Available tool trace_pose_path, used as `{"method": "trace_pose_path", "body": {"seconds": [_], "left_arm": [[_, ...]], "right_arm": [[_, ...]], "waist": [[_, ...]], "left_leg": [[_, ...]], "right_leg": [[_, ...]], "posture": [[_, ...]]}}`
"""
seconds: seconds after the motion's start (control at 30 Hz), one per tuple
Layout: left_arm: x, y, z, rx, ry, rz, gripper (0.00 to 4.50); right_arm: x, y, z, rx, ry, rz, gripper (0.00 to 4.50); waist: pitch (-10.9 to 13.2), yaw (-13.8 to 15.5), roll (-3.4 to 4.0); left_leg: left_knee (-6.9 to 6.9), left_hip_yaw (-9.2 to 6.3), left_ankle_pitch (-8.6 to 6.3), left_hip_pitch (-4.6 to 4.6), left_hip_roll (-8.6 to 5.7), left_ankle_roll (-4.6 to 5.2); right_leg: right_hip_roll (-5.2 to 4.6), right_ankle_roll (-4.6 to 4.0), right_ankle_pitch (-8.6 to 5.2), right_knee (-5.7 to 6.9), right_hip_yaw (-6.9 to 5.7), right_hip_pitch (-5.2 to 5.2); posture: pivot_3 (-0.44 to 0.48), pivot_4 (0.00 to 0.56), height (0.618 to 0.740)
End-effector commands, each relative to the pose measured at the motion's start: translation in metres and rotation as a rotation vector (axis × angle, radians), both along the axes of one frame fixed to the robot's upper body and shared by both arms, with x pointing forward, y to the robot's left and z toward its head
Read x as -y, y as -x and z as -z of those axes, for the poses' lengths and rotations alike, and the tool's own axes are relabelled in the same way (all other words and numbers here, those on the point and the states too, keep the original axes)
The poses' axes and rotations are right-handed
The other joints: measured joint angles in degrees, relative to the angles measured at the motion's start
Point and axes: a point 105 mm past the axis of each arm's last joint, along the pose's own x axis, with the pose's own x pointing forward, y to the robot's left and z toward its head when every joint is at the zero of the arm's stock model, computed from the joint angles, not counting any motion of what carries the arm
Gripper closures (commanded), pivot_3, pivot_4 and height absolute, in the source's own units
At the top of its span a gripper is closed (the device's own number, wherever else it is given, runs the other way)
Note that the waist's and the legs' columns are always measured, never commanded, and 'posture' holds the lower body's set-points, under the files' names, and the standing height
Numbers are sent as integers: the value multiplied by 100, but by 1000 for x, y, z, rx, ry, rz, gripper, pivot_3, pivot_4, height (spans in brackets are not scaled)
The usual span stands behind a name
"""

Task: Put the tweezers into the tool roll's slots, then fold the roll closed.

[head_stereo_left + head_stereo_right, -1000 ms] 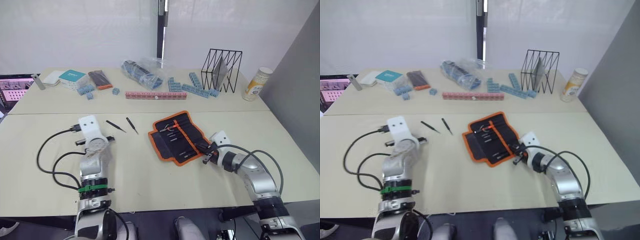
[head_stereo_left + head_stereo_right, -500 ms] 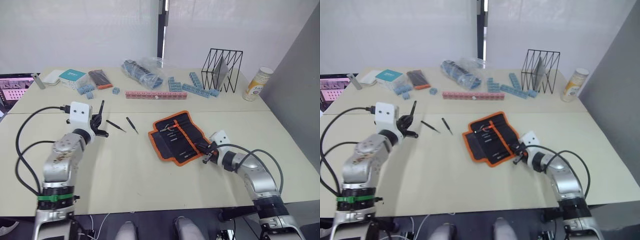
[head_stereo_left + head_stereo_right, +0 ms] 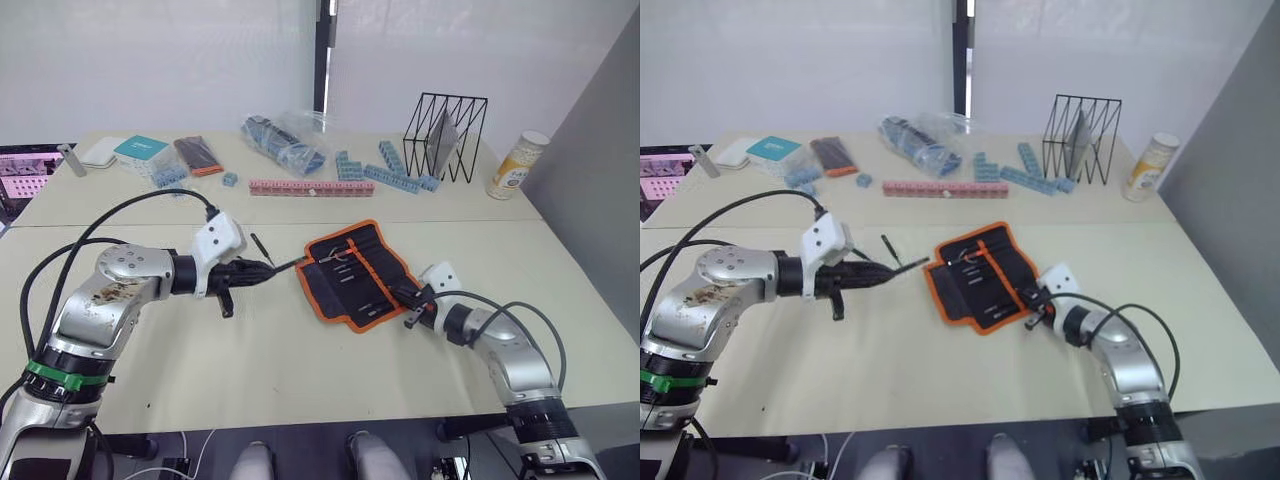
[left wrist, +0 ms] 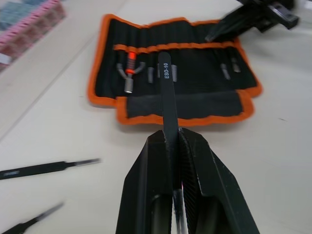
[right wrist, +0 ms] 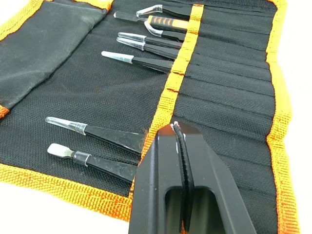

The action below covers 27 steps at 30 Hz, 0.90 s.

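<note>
The tool roll (image 3: 356,273) lies open on the surface (image 3: 300,350), its orange-trimmed inner face up, with several tools already seated in the slots (image 5: 214,73). The left end effector (image 4: 176,146) is clamped on 1 black tweezer (image 4: 167,92), its blunt end pointing at the roll's near edge. 2 more tweezers (image 4: 48,166) lie loose on the surface just beside that arm. The right end effector (image 5: 178,141) rests over the roll's orange inner strip (image 5: 170,92), fingers pressed together with nothing visible between them.
</note>
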Motion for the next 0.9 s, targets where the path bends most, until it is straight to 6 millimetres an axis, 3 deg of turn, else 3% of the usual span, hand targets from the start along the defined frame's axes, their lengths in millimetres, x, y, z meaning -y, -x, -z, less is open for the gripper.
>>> {"method": "trace_pose_path", "body": {"seconds": [0.03,0.17,0.37,0.9], "left_arm": [[6,3,-8,12,-11,43,4468],[16,-2,-1,0,-34,49,4468],[48,-21,1,-26,-31,48,4468],[111,-59,39,-88,-73,48,4468]], "right_arm": [[-4,8,21,-84,5,-9,4500],[-5,8,21,-82,1,-5,4500],[-4,8,20,-77,-3,6,4500],[-16,5,6,-21,-43,19,4500]], "waist": [[0,5,0],[0,22,0],[0,18,0],[0,2,0]], "left_leg": [[0,1,0,1,0,0],[1,0,0,3,0,1],[13,0,0,-2,-1,1],[21,-1,1,-1,-2,2]], "right_leg": [[0,0,0,0,0,1],[0,0,0,0,0,2],[1,4,2,2,0,4],[6,8,6,14,4,3]], "posture": [[0,150,737],[0,150,737],[0,150,737],[0,150,737]]}}
